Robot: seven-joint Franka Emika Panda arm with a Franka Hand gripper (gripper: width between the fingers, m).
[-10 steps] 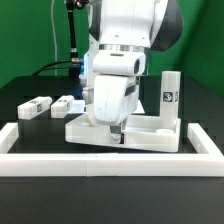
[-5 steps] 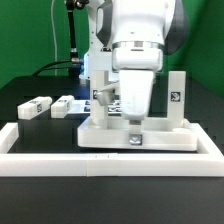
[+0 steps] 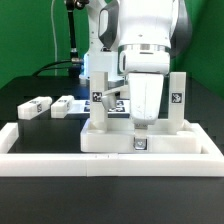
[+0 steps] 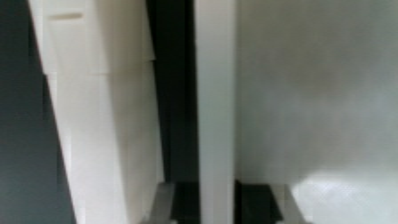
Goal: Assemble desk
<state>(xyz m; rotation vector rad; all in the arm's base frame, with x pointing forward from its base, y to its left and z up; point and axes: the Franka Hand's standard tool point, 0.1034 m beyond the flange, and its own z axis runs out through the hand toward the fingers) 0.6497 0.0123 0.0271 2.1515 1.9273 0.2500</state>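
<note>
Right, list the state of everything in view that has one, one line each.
desk top: lying flat, rim up, at the front border bar.
upright legs: standing on the desk top, one at each end.
loose legs: lying on the table, apart from the desk top.
end effector: lowered, apparently shut on the desk top's front rim.
</note>
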